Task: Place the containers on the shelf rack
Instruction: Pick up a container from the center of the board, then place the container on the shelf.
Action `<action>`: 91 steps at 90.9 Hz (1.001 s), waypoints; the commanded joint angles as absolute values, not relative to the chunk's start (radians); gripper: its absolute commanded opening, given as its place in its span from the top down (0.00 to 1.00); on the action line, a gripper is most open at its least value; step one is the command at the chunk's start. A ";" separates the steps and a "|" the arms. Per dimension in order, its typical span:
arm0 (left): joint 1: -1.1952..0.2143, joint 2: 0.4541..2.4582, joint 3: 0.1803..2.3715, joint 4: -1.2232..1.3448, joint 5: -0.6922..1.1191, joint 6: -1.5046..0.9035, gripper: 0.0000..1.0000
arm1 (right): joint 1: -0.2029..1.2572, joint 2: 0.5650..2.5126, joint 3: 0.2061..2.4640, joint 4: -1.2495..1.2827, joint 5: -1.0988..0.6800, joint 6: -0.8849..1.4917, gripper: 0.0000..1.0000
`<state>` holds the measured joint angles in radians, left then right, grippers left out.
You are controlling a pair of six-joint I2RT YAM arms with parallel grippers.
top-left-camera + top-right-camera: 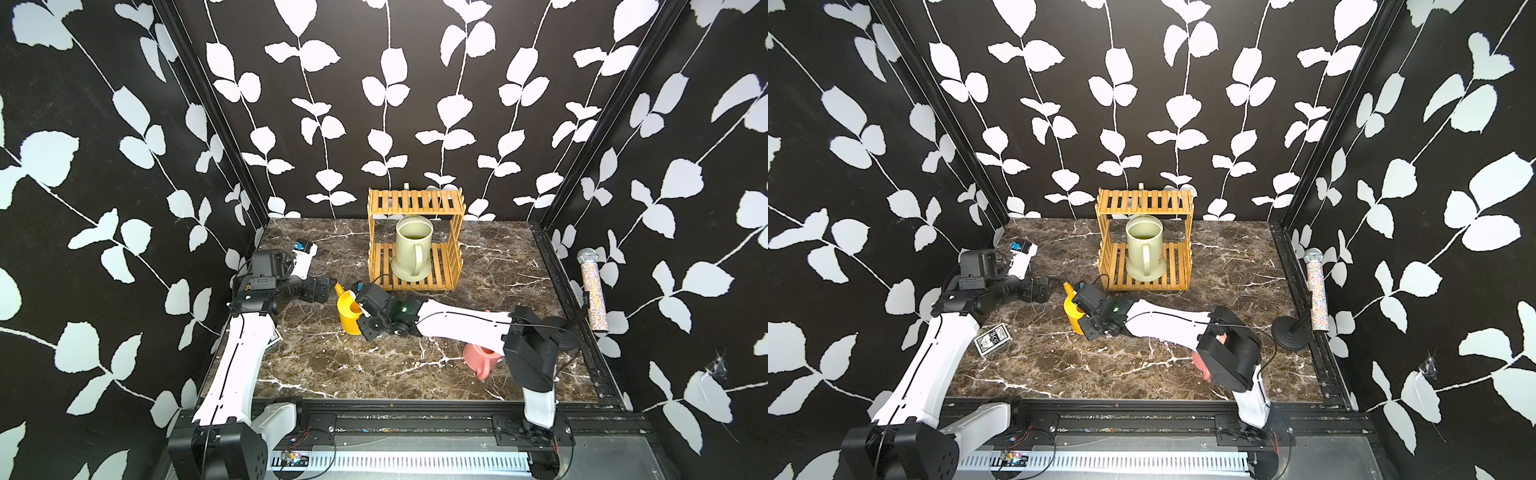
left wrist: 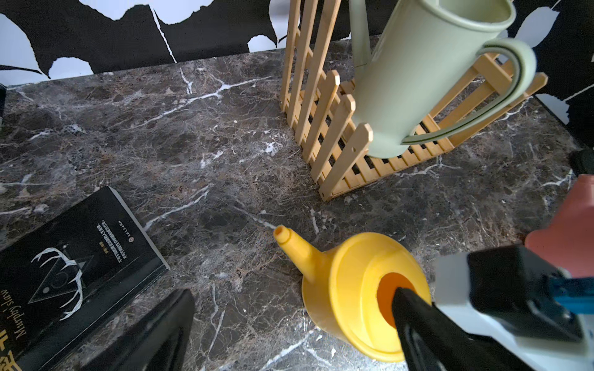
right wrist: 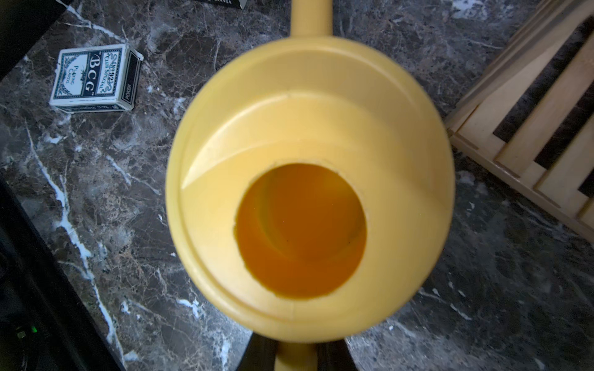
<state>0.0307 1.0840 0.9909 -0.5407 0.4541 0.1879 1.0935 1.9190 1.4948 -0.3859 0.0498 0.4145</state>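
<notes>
Looking from the front of the table [image 1: 374, 365], the shelf rack [image 1: 415, 214] stands at 12 o'clock, close to the back wall. The pale green can [image 1: 411, 253] sits upright on its lower tier, handle turned to 6 o'clock, and its long spout rises at the rear past the upper tier. Down its wide mouth I see only a darker green bottom.

The yellow can [image 1: 347, 318] is upright at about 9 o'clock from the table's middle, just off the rack's near corner at its 7 o'clock, spout pointing to 11 o'clock. The right wrist view looks straight down its round mouth, and nothing shows there but its own orange-yellow inside. The right gripper [image 1: 362, 312] has its jaws clamped together on this can's handle. I cannot tell whether the base touches the table.

The left gripper [image 1: 328, 289] hangs just beside the yellow spout at its 9 o'clock, jaws wide apart, gripping nothing.

The pink can [image 1: 480, 357] lies at 4 o'clock, largely hidden under the right arm, so its inside is out of sight
</notes>
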 commanded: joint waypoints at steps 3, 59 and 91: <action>0.037 1.093 1.030 -0.574 0.484 0.209 0.01 | 1.086 1.816 1.491 -0.390 0.094 0.404 0.94; 0.021 1.186 1.230 -0.663 0.546 0.300 0.02 | 0.968 1.541 1.496 -0.577 0.168 0.399 0.94; -0.032 1.276 1.339 -0.671 0.559 0.311 0.01 | 0.823 1.537 1.693 -0.751 0.205 0.375 0.95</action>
<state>-0.0124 1.2659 1.2861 -0.6460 0.5373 0.2913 0.8616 1.5436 1.6127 -0.7086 0.1677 0.3943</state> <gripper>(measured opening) 0.985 0.177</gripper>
